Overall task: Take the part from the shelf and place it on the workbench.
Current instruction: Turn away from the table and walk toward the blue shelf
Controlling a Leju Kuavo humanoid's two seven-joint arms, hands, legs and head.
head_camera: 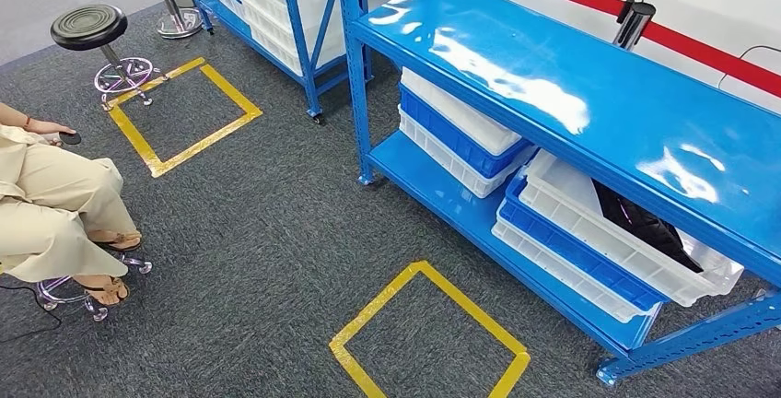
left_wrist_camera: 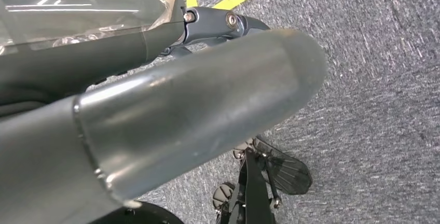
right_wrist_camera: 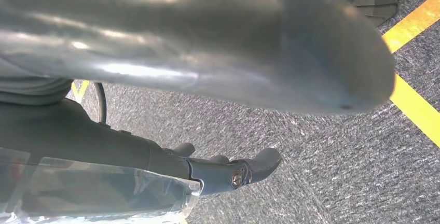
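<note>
Black, glossy part (head_camera: 645,223) lies in the top white bin (head_camera: 612,243) on the lower level of the blue shelf (head_camera: 553,76), right end. It looks bagged in shiny film. Its long axis runs along the bin's length, slanting from the shelf's back-left twd the front-right corner; the far end is tucked under the upper deck, so the tip is hidden. That bin sits on a blue one and another white one. A second stack of white/blue bins (head_camera: 460,131) stands further left on the same level, apart from the first.

Left hand (left_wrist_camera: 181,115) hangs over grey carpet (head_camera: 258,223): fingers (left_wrist_camera: 223,24) stretched out straight, thumb apart, nothing pinched. Right hand (right_wrist_camera: 207,53) is the same, fingers (right_wrist_camera: 233,172) straight, thumb apart. Clear film lies along each hand's fingers; can't tell what it is.

Yellow tape square (head_camera: 379,304) is on the carpet in front of the shelf, another square (head_camera: 134,140) further off near a black stool (head_camera: 89,25). A person (head_camera: 55,204) sits at the left edge. Second blue rack w/ white bins (head_camera: 295,11) stands behind. White wall w/ red stripe (head_camera: 681,43) is beyond the shelf.
</note>
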